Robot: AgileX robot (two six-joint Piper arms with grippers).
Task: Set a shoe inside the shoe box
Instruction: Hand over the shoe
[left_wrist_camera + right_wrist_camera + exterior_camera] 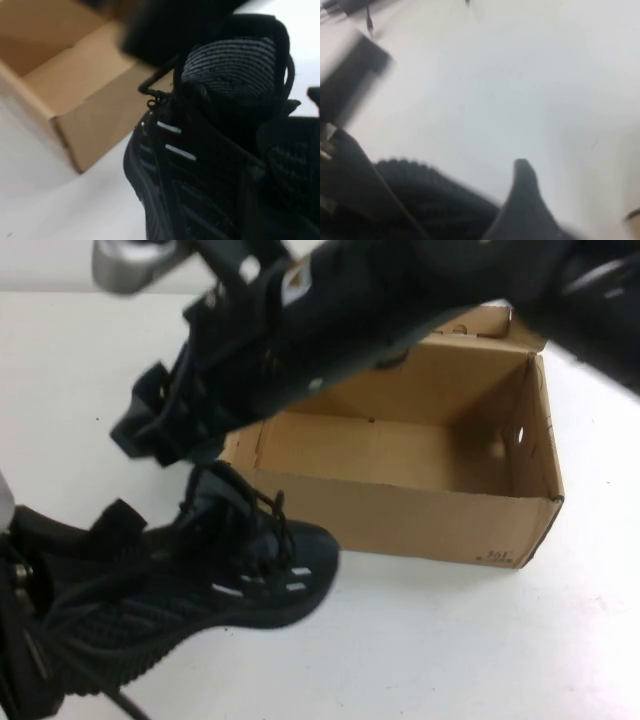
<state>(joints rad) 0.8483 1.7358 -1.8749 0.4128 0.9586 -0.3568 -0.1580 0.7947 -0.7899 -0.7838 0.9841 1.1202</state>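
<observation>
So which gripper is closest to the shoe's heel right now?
The left gripper, low at the near left, right against the shoe's heel. The right gripper hangs farther back, above the shoe, beside the shoe box's left end.

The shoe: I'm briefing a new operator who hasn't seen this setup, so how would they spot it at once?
Start at the open brown shoe box on the white table. Just outside its near-left corner is the shoe, toe toward the box. It is the only footwear: black, laced, ridged sole, short white dashes on its side.
</observation>
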